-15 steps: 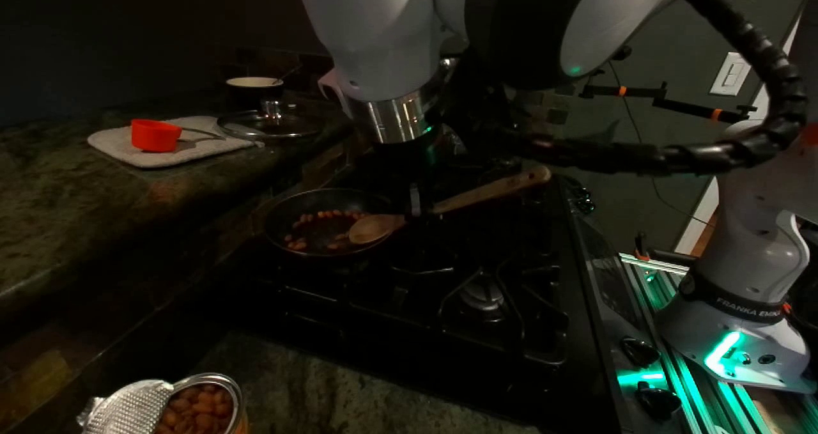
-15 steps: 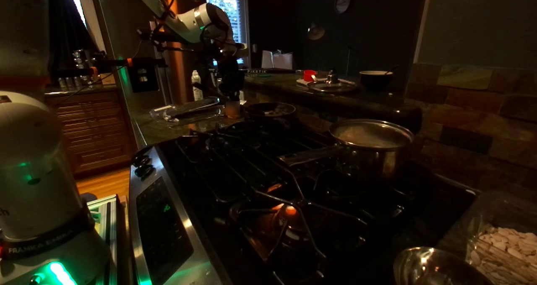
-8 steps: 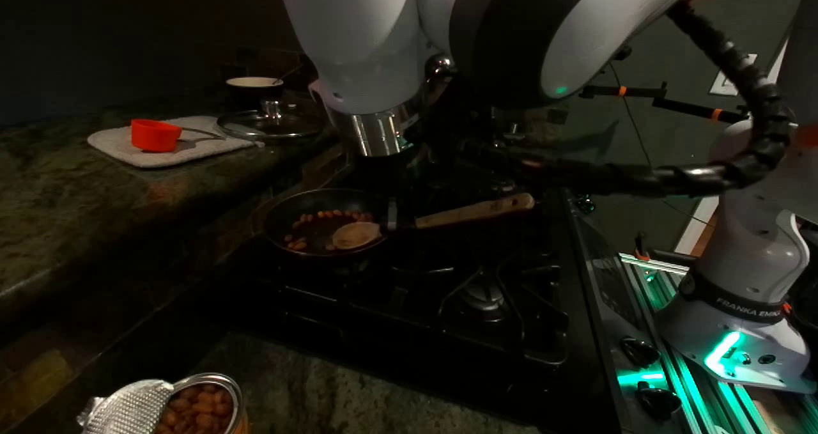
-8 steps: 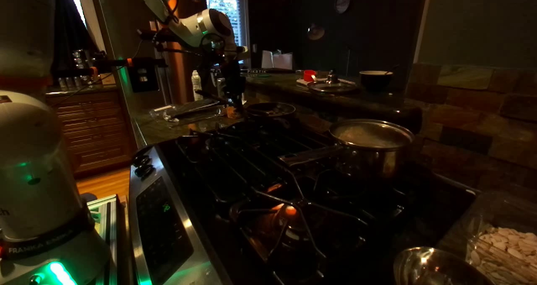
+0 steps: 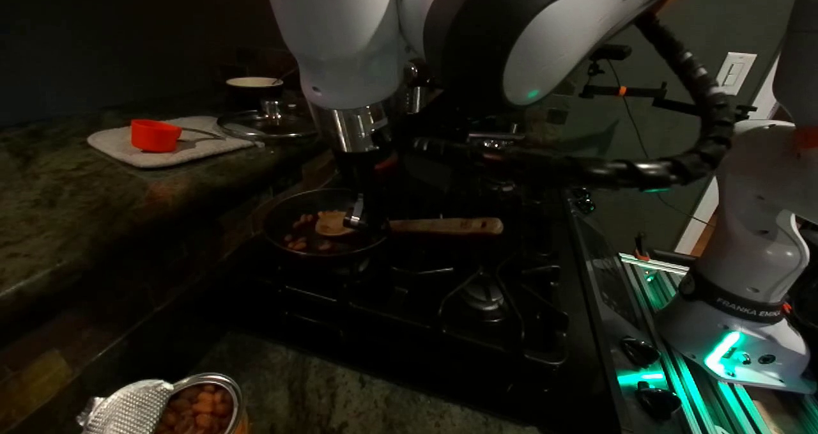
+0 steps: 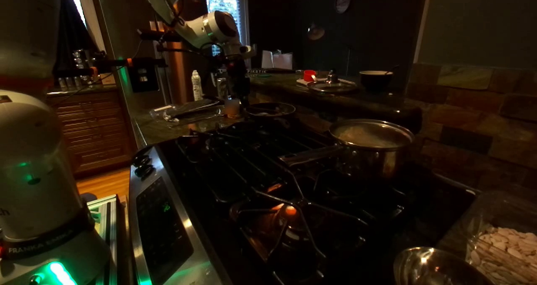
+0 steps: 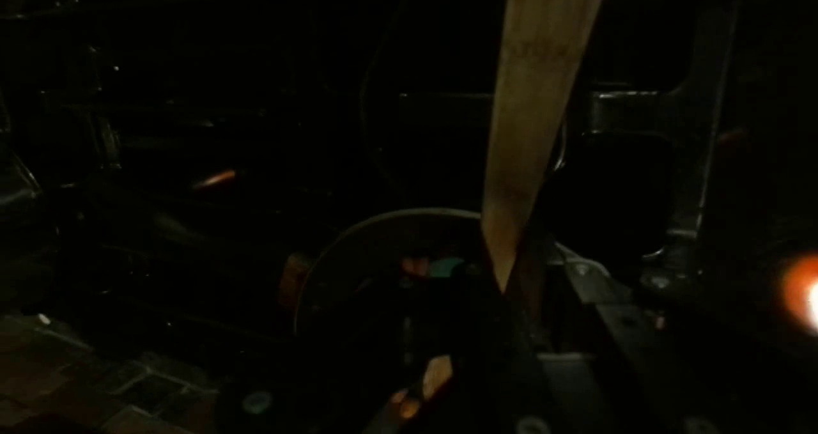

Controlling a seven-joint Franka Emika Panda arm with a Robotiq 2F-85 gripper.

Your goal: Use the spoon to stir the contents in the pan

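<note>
The dark end effector [image 5: 369,222] is clamped on the long light-brown wooden spoon [image 5: 441,227], and the head of this spoon is within the round black pan [image 5: 276,217], near the small brown nuts [image 5: 297,245]; whether it touches them, I cannot tell. The pan stands on the black gas stove [image 5: 447,332]. Farther out, on the speckled stone worktop [image 5: 70,197], the round red cup [image 5: 155,137] rests on a light-coloured cloth [image 5: 114,142], close to the round glass lid [image 5: 259,131].

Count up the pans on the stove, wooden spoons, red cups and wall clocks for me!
Pans: 2 (frying pan, steel saucepan)
Wooden spoon: 1
Red cup: 1
Wall clock: 1
Total: 5
The utensil in the dark bowl is too small to make out, so I left it out.
</note>
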